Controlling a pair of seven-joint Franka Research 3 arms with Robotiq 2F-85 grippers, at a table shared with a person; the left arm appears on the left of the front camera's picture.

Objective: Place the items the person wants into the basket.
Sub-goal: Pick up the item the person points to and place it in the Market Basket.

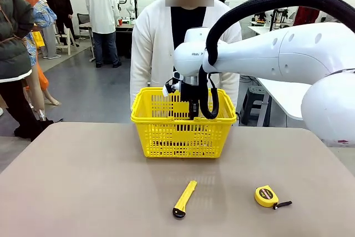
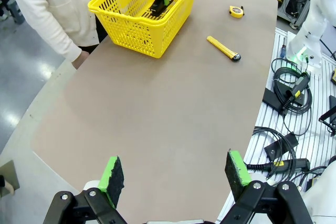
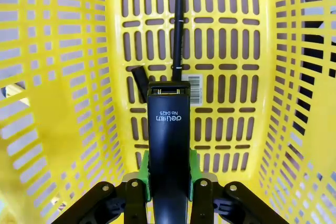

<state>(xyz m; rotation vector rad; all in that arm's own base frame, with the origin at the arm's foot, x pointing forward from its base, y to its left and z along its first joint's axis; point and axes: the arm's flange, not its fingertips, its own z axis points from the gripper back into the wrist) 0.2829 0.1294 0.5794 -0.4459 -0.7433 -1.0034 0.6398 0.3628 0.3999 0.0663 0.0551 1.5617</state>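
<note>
Nearest, in the left wrist view, my left gripper [image 2: 176, 176] hangs above the near edge of the table [image 2: 157, 108] with its jaws spread wide and nothing between the green pads [image 2: 111, 178].

Farther across the tabletop, toward my right side, the yellow utility knife [image 1: 184, 198] lies near the near edge, its black end pointing toward me. The round yellow tape measure [image 1: 267, 196] sits to its right, apart from the knife, closer to the right edge.

Beyond these, the basket [image 1: 166, 137] stands close to the far edge of the table, roughly at its middle. My right gripper [image 3: 168, 179] reaches down inside it, its jaws clamped on the sides of the black stapler [image 3: 168, 145]; the stapler's white printed lettering faces the wrist camera, and its body points along my fingers toward the basket floor. In the front view the gripper's lower part is hidden behind the basket's lattice wall.

On the basket floor past the stapler lies the thin black pen [image 3: 178, 30], running lengthwise away from me. A short black piece [image 3: 140, 82], partly covered by the stapler, lies just left of it; I cannot tell what it is.

Farthest, the person [image 1: 152, 43] stands just behind the far edge, directly behind the basket.
</note>
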